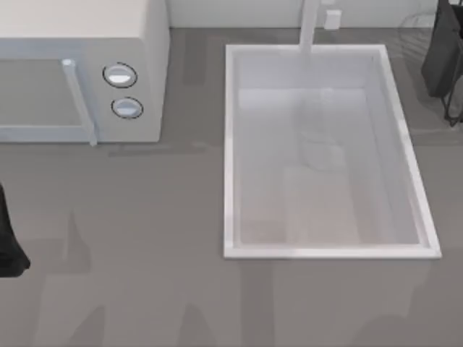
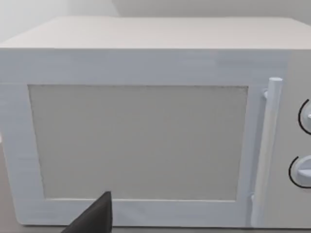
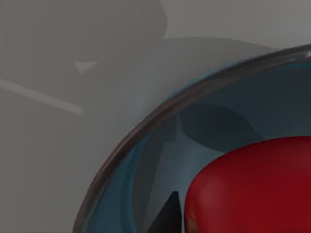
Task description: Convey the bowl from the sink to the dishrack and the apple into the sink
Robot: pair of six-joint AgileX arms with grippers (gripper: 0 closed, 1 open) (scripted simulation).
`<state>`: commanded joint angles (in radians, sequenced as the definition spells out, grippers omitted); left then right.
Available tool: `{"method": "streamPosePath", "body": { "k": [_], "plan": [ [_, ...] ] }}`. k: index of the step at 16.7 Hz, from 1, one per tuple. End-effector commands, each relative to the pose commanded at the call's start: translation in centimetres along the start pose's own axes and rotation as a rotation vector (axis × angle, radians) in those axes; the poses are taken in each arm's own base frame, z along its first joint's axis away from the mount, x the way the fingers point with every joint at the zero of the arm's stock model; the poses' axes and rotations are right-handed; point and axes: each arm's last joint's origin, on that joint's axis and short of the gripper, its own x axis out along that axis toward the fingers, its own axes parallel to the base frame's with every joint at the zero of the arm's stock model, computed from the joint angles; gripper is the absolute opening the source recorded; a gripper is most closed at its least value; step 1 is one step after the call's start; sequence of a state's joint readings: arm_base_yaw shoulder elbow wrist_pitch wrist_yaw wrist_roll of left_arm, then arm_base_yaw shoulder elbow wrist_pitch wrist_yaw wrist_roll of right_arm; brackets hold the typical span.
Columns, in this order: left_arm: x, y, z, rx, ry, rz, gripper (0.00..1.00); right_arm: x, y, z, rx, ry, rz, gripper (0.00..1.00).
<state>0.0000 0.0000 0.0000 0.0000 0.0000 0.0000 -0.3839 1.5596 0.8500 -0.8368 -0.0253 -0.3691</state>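
We see a plain grey tabletop (image 1: 145,238). The sink (image 1: 230,181) on it is white, paler grey inside. The microwave (image 1: 87,43) is off-white, with two round white knobs ringed in black. In our right wrist view, a glossy red apple (image 3: 257,189) sits inside the deep blue bowl (image 3: 146,165), whose rim looks dark. The dishrack (image 1: 416,29) is thin dark wire.

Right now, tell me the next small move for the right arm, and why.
Probably ease the right tool down onto the apple to take hold of it. The apple lies inside the bowl, close beneath the right wrist camera, and has not yet reached the sink. The left arm sits at the table's left edge.
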Motion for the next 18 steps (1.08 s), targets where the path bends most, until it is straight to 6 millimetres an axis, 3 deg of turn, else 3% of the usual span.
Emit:
{"method": "streamPosePath", "body": {
  "k": [7, 13, 18],
  "plan": [
    [0.0, 0.0, 0.0, 0.000, 0.000, 0.000, 1.00, -7.3, 0.2, -0.3, 0.009, -0.002, -0.005, 0.00],
    [0.0, 0.0, 0.0, 0.000, 0.000, 0.000, 1.00, -7.4, 0.4, -0.1, 0.003, -0.009, -0.010, 0.00],
    [0.0, 0.0, 0.0, 0.000, 0.000, 0.000, 1.00, -6.4, 2.4, 2.7, -0.080, -0.145, -0.122, 0.00]
  ]
}}
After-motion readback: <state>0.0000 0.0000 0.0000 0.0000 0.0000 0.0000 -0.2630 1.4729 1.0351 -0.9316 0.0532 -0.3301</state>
